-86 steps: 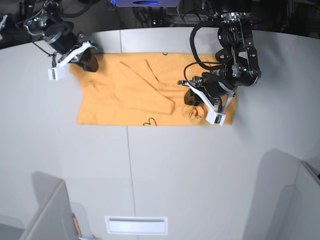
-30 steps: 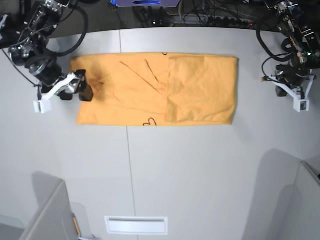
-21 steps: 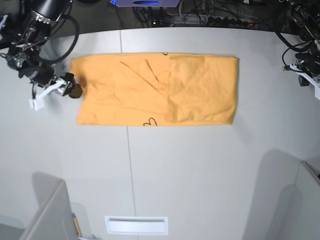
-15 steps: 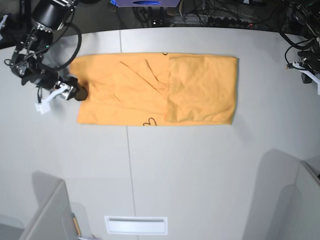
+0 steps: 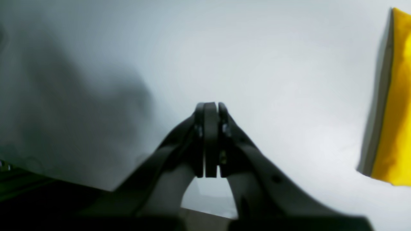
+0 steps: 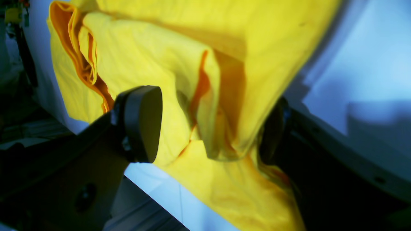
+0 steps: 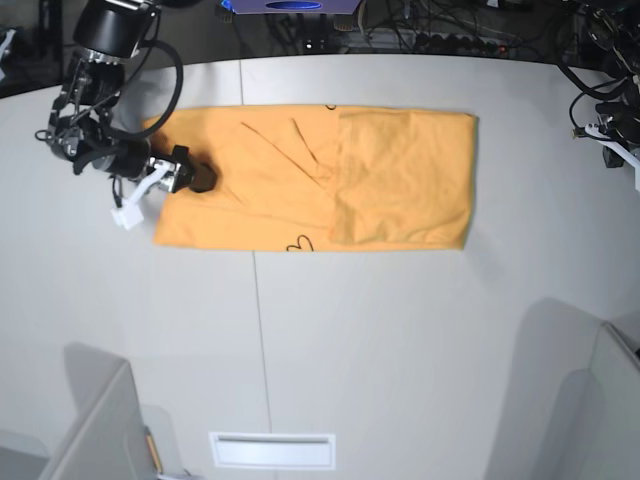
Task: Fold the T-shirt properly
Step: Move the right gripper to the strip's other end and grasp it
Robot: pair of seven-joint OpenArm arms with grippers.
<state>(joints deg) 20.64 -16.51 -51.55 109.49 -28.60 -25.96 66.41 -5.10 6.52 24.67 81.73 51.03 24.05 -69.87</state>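
The T-shirt (image 7: 300, 180) lies flat as a long orange-yellow rectangle across the far half of the white table (image 7: 350, 340), with its right part folded over. My right gripper (image 7: 185, 182) sits on the shirt's left end. In the right wrist view its jaws stand apart (image 6: 208, 128) with a bunched fold of the T-shirt (image 6: 144, 54) between them. My left gripper (image 5: 210, 141) is shut and empty over bare table, to the right of the shirt's edge (image 5: 393, 96). It shows at the base view's right border (image 7: 618, 145).
Grey partition panels stand at the front left (image 7: 100, 420) and front right (image 7: 580, 390). A narrow slot (image 7: 272, 450) is set into the table's front. Cables and dark equipment (image 7: 300, 25) run behind the far edge.
My right gripper has moved right, from beside the shirt's left edge onto the cloth. My left arm, earlier on the shirt's right part, has withdrawn to the right border.
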